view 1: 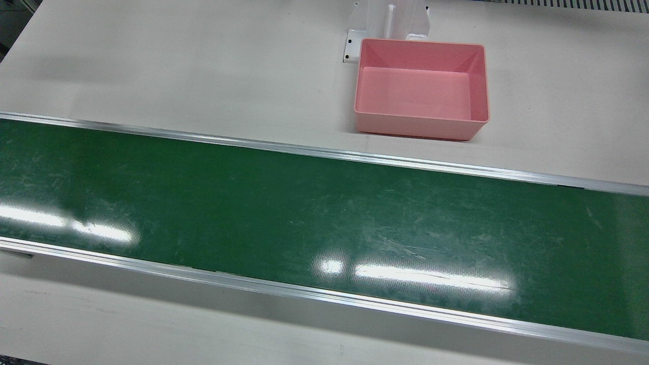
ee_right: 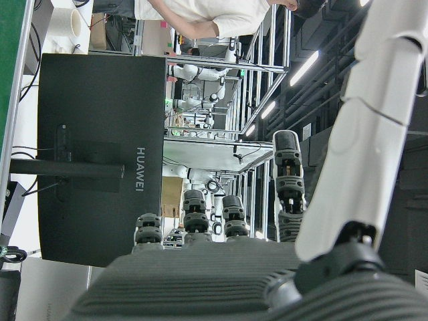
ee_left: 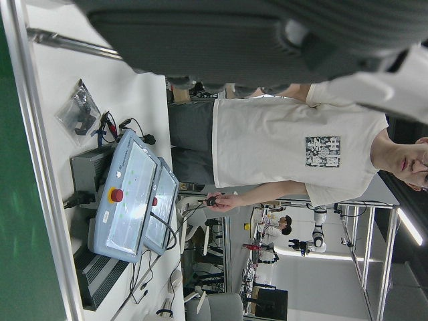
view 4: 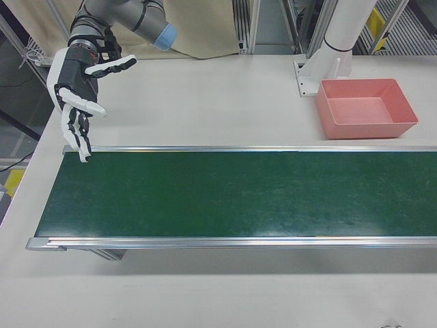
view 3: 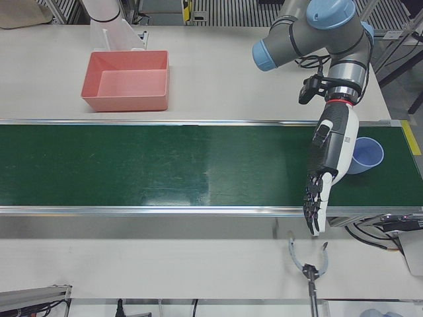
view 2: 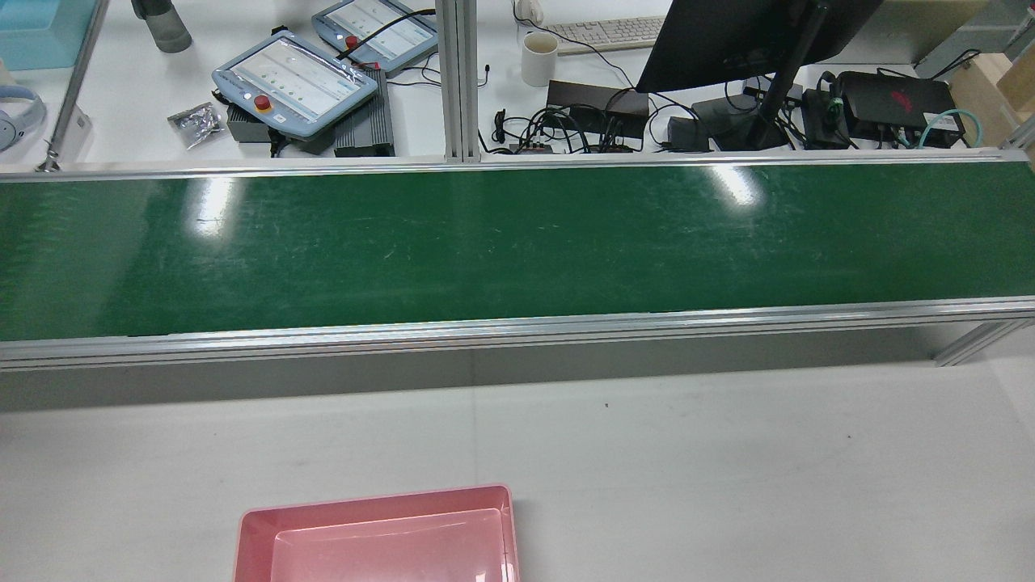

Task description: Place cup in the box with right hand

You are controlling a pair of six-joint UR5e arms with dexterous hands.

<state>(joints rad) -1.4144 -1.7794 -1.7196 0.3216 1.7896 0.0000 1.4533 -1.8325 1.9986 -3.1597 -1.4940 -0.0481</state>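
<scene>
The blue cup (view 3: 365, 155) is sitting on the green conveyor belt (view 3: 165, 165) close to the belt's end marked by a yellow strip, just beside the left hand (view 3: 327, 165), which is hanging over the belt with its fingers (view 3: 312, 205) stretched out straight and apart, gripping nothing and pointing down past the belt's near rail. At the opposite end of the belt the right hand (view 4: 82, 92) is hovering over the counter (view 4: 205, 102) just behind the belt's far rail, its fingers (view 4: 76, 133) spread wide and empty, well apart from the cup. The pink box (view 1: 422, 88) is resting open and empty on the counter behind the belt, near the white pedestal (view 1: 390, 20) and apart from the belt's aluminium rail (view 1: 324, 152). The long stretch of belt between the two hands is lying bare, showing only scratches and glare from the lights. Beyond the belt, the right hand view is showing the back of a black monitor (ee_right: 100, 160) reading "HUAWEI", and the left hand view is showing a person (ee_left: 281, 154) in a white printed T-shirt standing by two teach pendants (ee_left: 130, 200) with red stop buttons.
</scene>
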